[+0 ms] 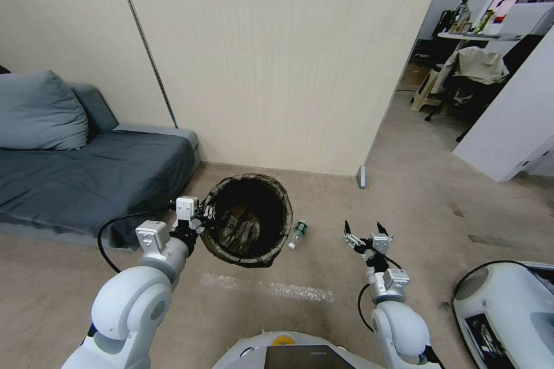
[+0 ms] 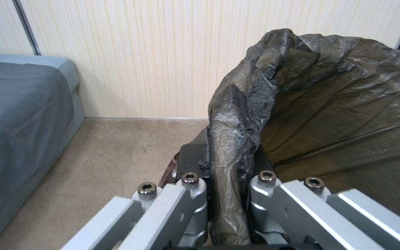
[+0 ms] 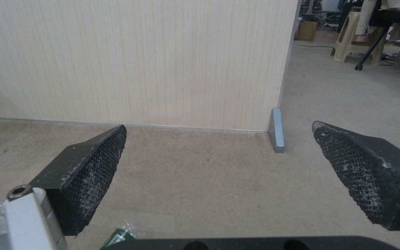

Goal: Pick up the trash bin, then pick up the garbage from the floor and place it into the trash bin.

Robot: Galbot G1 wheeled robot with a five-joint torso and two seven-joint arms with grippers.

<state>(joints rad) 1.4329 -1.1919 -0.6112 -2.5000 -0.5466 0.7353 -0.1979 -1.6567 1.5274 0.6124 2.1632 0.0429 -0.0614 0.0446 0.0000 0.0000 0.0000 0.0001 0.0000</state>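
On the bin's rim [image 2: 237,139] the left pincer [image 2: 227,180] clamps; right pincer [image 3: 218,173] gapes empty.

Crinkled, faintly glossy dark brown plastic bag [image 2: 330,104]; matt beige carpet floor [image 3: 200,166]; ribbed cream wall panel [image 1: 277,57]; soft grey cloth sofa [image 1: 86,173].

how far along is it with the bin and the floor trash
Done: the left gripper is shut on the bag-lined rim of the trash bin, fingers pinching the bag edge; whether the bin is off the floor is unclear. In hand: the right gripper hangs open above the floor, holding nothing. Left: the clear plastic bottle lies on the floor beside the bin, not yet picked up or dropped in.
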